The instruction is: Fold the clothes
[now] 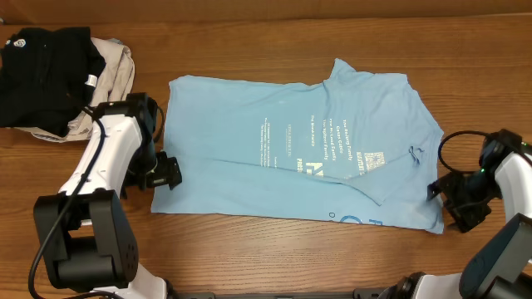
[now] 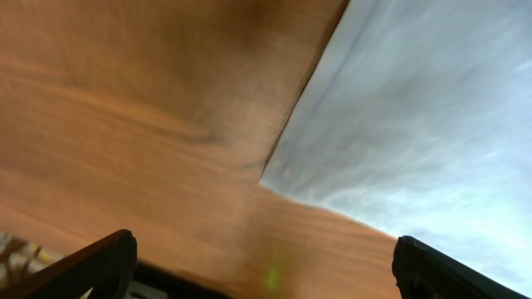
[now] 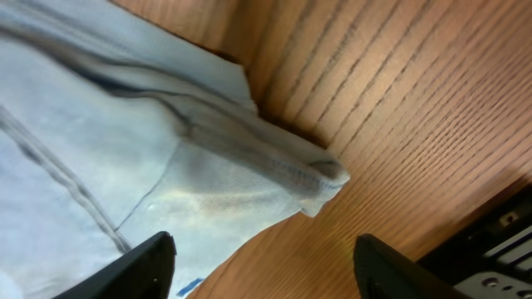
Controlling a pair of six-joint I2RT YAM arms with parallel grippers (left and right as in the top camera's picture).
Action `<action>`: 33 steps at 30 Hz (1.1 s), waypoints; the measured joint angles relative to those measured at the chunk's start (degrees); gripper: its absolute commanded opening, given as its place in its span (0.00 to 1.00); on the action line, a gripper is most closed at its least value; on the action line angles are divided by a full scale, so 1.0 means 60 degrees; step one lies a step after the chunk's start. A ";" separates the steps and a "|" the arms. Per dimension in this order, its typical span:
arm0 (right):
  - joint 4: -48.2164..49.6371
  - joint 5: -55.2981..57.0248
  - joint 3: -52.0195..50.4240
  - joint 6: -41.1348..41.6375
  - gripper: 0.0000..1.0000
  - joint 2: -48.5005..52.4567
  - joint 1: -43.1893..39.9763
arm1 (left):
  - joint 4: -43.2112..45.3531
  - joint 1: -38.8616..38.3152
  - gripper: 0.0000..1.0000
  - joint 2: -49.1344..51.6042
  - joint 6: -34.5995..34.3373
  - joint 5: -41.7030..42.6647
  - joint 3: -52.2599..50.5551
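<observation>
left pincer [image 1: 170, 173]: mine, spread wide, nothing between the fingers; low at the near-left corner of the T-shirt [image 1: 299, 149], just beside the cloth.
left wrist view: my two fingers [image 2: 98, 264] sit at the bottom corners, well apart; a pointed shirt corner lies ahead of them on bare wood; the whole view is blurred.
right pincer [image 1: 440, 195]: mine, also spread, pinching nothing; at the shirt's right edge, close to its near-right corner.
right wrist view: my fingers [image 3: 145, 266] are apart at the bottom; a stitched hem corner [image 3: 320, 174] lies loose on the wood ahead, with cloth running back toward the left finger; cannot tell if that finger touches it.
T-shirt: light blue, lying flat in the middle of the table [image 1: 274, 46], long side running left to right, between my two pincers.
fold: the right part has a flap lying over it, with a diagonal crease running toward the near edge; the left part has a long fold edge running across it.
lettering [image 1: 332, 145]: white, on the middle-right of the shirt, rows turned sideways; too small to read.
black garment [image 1: 37, 71]: bunched at the far-left corner, small white logo on it, well apart from the shirt.
beige garment [image 1: 115, 73]: crumpled just right of the black one, touching it, partly under it.
table: brown wood grain.
</observation>
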 measured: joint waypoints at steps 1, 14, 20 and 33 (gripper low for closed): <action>0.0004 -0.0113 0.0215 -0.0113 0.80 0.0000 0.0000 | -0.0007 0.0000 1.00 0.0015 0.0120 0.0055 0.0222; 0.0812 -0.1184 0.5625 -0.2200 0.91 0.0025 0.2918 | 0.2007 -0.0466 1.00 0.0160 0.2342 0.3027 0.5533; 0.2357 -0.1126 0.5890 -0.2295 0.92 0.0033 0.4003 | 0.3340 -0.0776 1.00 0.1792 0.2342 0.3060 0.7209; 0.1938 -0.0991 0.5898 -0.2295 0.90 0.0466 0.4248 | 0.3734 -0.0561 0.98 0.6725 0.2728 0.3053 0.9420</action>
